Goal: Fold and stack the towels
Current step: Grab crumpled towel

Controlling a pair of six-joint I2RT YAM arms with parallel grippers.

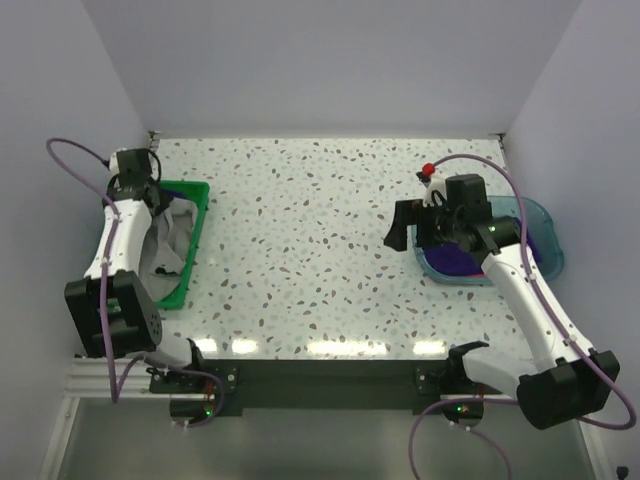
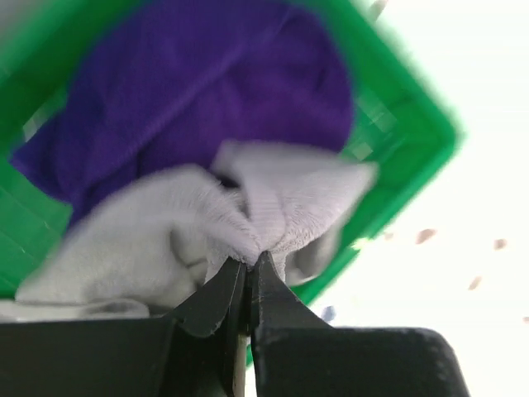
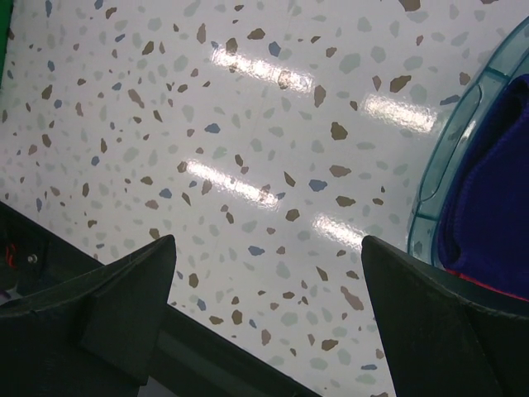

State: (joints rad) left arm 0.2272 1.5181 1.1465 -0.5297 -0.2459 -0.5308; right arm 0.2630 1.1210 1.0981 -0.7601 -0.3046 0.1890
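L gripper [image 2: 250, 265] tight on grey-white towel [image 2: 140, 240] in green bin [image 2: 413, 157], purple towel [image 2: 207, 91] beyond; R gripper [image 3: 269, 244] spread wide

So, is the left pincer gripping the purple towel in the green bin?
No, the left pincer is shut on a fold of the grey-white towel; the purple towel lies behind it.
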